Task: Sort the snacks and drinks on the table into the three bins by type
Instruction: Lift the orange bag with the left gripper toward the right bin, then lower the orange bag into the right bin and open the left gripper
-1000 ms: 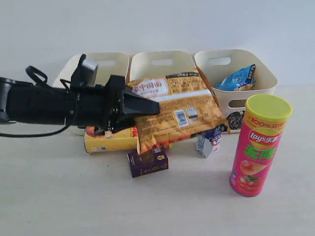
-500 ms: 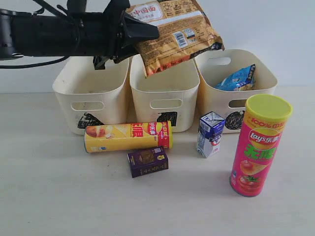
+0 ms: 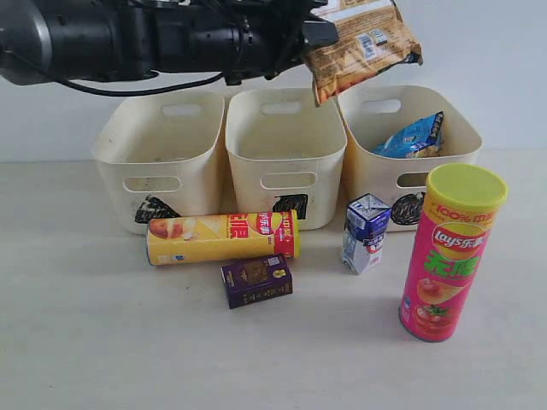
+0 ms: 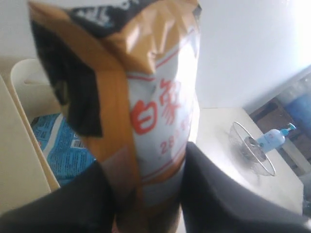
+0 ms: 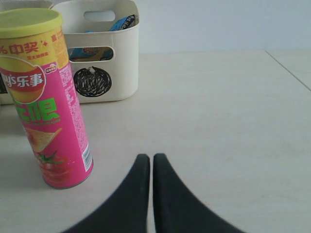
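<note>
My left gripper (image 3: 313, 32) is shut on the orange bag (image 3: 363, 38), high above the inner rim of the right bin (image 3: 444, 158). In the left wrist view the bag (image 4: 146, 97) fills the space between the fingers (image 4: 214, 194). A blue-and-white bag (image 3: 414, 137) lies in the right bin below it. The middle bin (image 3: 286, 141) and left bin (image 3: 158, 145) stand beside it. The yellow-and-red tube (image 3: 222, 237) lies on its side, and the small carton (image 3: 366, 232) and pink tube (image 3: 453, 252) stand upright. My right gripper (image 5: 150, 158) is shut and empty, low beside the pink tube (image 5: 48, 107).
A small purple box (image 3: 256, 280) lies in front of the yellow-and-red tube. The right bin (image 5: 112, 63) carries a round black scribble mark (image 5: 92, 81). A wire basket (image 4: 252, 153) and a bottle sit on a far surface in the left wrist view.
The left arm has lifted the orange bag from in front of the bins up and to the right, from over the middle bin to above the right bin's edge.
</note>
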### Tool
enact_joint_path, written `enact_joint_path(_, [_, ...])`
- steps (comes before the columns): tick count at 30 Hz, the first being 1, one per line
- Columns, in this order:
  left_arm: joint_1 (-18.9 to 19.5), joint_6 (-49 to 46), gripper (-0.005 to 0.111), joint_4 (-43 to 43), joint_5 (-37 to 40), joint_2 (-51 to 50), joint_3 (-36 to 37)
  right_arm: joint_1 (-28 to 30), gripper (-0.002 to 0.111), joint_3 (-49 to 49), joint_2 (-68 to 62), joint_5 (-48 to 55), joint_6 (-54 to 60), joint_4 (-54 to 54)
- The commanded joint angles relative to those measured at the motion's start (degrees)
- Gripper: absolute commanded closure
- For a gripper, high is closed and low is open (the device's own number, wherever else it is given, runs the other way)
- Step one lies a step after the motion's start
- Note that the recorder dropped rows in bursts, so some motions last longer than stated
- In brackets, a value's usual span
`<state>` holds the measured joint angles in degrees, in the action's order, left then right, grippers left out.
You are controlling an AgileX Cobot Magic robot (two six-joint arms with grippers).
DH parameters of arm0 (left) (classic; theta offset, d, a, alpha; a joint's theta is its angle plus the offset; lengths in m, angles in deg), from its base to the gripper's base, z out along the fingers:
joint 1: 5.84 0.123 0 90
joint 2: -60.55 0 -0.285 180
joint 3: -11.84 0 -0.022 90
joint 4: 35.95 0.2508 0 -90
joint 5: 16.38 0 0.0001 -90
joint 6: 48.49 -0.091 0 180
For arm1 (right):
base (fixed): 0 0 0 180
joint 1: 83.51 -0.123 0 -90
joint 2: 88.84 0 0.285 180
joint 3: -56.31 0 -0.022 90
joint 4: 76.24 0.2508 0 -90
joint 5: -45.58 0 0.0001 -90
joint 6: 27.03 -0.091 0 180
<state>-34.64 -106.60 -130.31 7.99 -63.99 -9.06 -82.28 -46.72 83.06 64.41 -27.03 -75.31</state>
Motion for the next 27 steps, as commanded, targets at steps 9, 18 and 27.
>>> enact_joint_path(9, [-6.4,-5.1,0.102,3.0,-14.9,-8.7,-10.4,-0.1,0.108,0.3,0.3,-0.4,0.0,-0.2])
enact_joint_path(18, [-10.1,-10.9,0.102,6.8,-21.7,-14.5,-17.2,-0.1,0.108,0.3,0.3,-0.4,0.0,-0.2])
enact_joint_path(27, [-10.9,-11.4,0.102,11.2,-25.3,-18.4,-18.8,-0.1,0.108,0.3,0.3,-0.4,0.0,-0.2])
